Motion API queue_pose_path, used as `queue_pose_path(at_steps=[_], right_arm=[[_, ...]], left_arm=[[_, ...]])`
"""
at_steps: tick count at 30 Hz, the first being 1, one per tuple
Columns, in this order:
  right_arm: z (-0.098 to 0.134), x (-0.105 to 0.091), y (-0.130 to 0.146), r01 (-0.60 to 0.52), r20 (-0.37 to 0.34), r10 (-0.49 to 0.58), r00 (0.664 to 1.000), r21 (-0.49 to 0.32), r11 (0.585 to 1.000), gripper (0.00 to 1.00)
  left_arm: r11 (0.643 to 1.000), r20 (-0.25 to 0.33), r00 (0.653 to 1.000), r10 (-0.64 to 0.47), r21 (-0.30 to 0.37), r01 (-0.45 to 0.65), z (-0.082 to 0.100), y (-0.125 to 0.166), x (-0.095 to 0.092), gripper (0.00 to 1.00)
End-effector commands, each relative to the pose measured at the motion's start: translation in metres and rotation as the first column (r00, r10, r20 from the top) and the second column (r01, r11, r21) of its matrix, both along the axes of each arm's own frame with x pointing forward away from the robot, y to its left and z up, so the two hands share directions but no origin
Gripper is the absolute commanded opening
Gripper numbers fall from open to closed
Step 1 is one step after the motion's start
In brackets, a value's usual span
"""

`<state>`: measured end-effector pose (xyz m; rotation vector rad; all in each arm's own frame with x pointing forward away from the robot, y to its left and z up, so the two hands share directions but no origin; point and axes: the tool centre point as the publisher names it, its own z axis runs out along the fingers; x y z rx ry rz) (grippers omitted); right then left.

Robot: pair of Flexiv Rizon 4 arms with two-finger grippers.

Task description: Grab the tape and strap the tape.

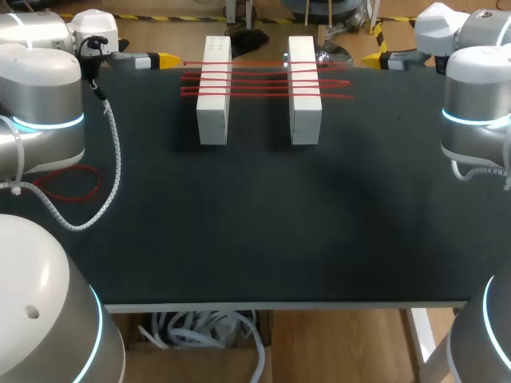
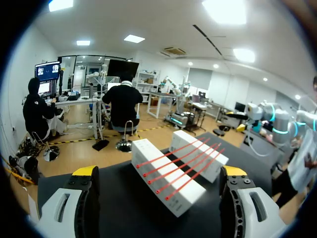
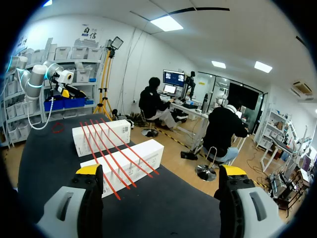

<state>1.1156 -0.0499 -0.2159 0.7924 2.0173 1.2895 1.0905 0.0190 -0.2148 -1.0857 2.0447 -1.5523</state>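
Note:
Two white blocks (image 1: 214, 89) (image 1: 304, 89) stand side by side at the back of the black table. Several red tape strands (image 1: 259, 82) stretch across both. A loose loop of red tape (image 1: 69, 183) lies at the table's left, by my left arm. My left gripper (image 1: 166, 59) is open just left of the blocks at the far edge; my right gripper (image 1: 374, 59) is open just right of them. In the left wrist view the strapped blocks (image 2: 178, 171) lie ahead of the empty gripper (image 2: 158, 173). The right wrist view shows them (image 3: 119, 153) ahead of its open gripper (image 3: 161, 171).
A white coiled cable (image 1: 116, 163) hangs from my left arm over the table's left side. The black tabletop (image 1: 263, 231) runs to the front edge. The red loop (image 3: 58, 128) shows beyond the blocks in the right wrist view.

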Motion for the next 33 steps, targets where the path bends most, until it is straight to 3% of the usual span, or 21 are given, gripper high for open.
queue_pose_path(at_steps=[1, 10, 16, 20, 22, 23, 24, 25, 33], right_arm=[[0.001, 0.000, -0.001, -0.002, -0.002, 0.002, 1.000, 0.000, 1.000, 1.00], [0.001, 0.000, -0.001, -0.002, -0.002, 0.002, 1.000, 0.000, 1.000, 1.00], [0.001, 0.000, -0.001, -0.002, -0.002, 0.002, 1.000, 0.000, 1.000, 1.00], [0.001, 0.000, -0.001, -0.002, -0.002, 0.002, 1.000, 0.000, 1.000, 1.00], [0.001, 0.000, -0.001, -0.002, -0.002, 0.002, 1.000, 0.000, 1.000, 1.00], [0.001, 0.000, -0.001, -0.002, -0.002, 0.002, 1.000, 0.000, 1.000, 1.00], [0.001, 0.000, -0.001, -0.002, -0.002, 0.002, 1.000, 0.000, 1.000, 1.00], [0.001, 0.000, -0.001, -0.002, -0.002, 0.002, 1.000, 0.000, 1.000, 1.00], [0.001, 0.000, -0.001, -0.002, -0.002, 0.002, 1.000, 0.000, 1.000, 1.00]], left_arm=[[0.997, 0.050, 0.996, -0.076, -0.022, 0.077, -0.002, 0.002, -0.001, 1.00], [0.942, 0.169, 0.932, -0.321, -0.040, 0.332, -0.011, -0.007, -0.011, 1.00], [0.892, 0.251, 0.864, -0.436, -0.010, 0.453, -0.018, -0.015, -0.014, 1.00], [0.877, 0.276, 0.844, -0.460, -0.002, 0.480, -0.022, -0.017, -0.013, 1.00], [0.877, 0.277, 0.842, -0.462, -0.002, 0.481, -0.025, -0.017, -0.012, 0.91], [0.876, 0.281, 0.841, -0.463, -0.002, 0.483, -0.026, -0.018, -0.012, 0.67], [0.875, 0.282, 0.840, -0.463, -0.002, 0.484, -0.027, -0.018, -0.012, 0.55], [0.873, 0.284, 0.838, -0.466, -0.004, 0.487, -0.028, -0.018, -0.012, 0.50], [0.860, 0.299, 0.823, -0.483, -0.011, 0.510, -0.036, -0.021, -0.014, 0.49]])
